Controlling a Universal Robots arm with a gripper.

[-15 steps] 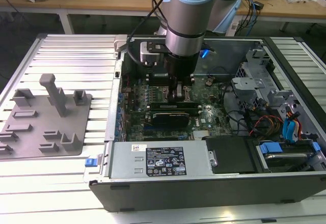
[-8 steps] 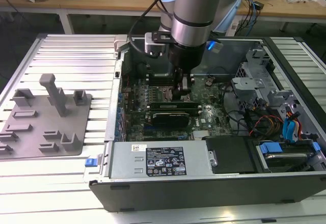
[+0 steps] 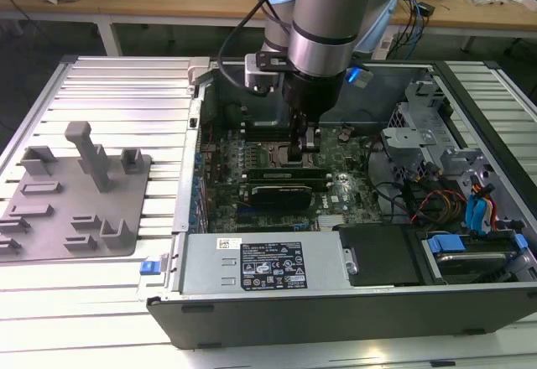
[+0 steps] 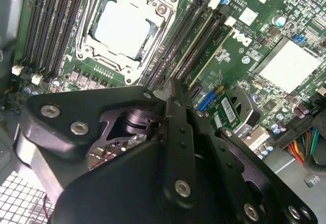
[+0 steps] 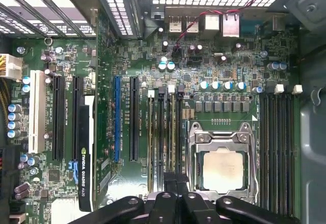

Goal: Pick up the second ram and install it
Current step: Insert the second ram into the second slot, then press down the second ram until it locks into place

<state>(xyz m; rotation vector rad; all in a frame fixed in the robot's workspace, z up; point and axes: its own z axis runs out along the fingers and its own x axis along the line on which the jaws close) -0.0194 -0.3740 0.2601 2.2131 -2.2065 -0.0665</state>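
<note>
My gripper [image 3: 302, 153] is low inside the open computer case, over the memory slots beside the CPU socket [image 5: 221, 168]. In both wrist views the black fingertips [image 5: 170, 183] stand close together clear above the second ram [image 5: 172, 132], a thin green stick standing upright in a slot next to the socket. In the second wrist view the gripper [image 4: 170, 86] hides one end of that stick [image 4: 201, 43]. Another memory stick [image 5: 151, 137] stands two slots farther from the socket.
A black graphics card [image 3: 281, 193] lies across the board just in front of the gripper. A grey holder plate [image 3: 75, 193] with upright blocks sits on the ribbed table at the exterior view's left. Power supply [image 3: 260, 264] and drive cages [image 3: 436, 159] crowd the case.
</note>
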